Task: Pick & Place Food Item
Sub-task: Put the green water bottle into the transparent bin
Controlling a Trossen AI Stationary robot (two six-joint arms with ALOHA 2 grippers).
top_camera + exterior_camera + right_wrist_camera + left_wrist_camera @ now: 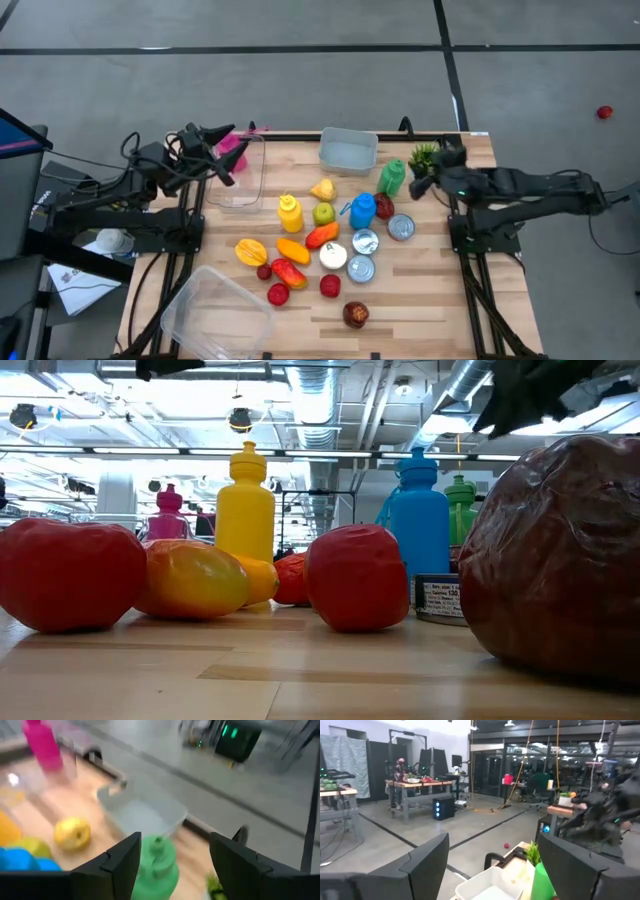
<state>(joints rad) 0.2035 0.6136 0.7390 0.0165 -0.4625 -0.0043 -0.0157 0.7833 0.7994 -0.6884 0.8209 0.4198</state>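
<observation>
**Right tool parted above the green bottle, nothing yet carried**

The right tool [418, 183] hangs at the far right of the table [420, 310], just beside the green bottle [392, 177]. In the right wrist view its two dark fingers [112, 862] stand apart with the green bottle [156, 865] between and beyond them, and nothing is clamped. Whether the fingers touch the bottle is hard to tell from these views — the wrist picture is smeared.

The left tool [222, 160] waits over the far left of the table, near the pink bottle [233, 150] and a clear tray [240, 185]; its fingers [427, 865] are spread wide and empty.

The food items lie in a loose cluster mid-table: a yellow bottle [289, 212], a blue bottle [362, 209], a yellow pear-like fruit [323, 190], a green apple [323, 213], several red and orange pieces, and tins [402, 227]. An empty clear bin [348, 150] sits at the far edge, just beyond the green bottle.

My reading: this is either the approach to the green bottle or the instant after letting it go. If it is a pick, the next move calls for lowering the parted fingers squarely around the bottle's body before closing — it is upright and crowded by the blue bottle, so a skewed approach could tip it.
</observation>
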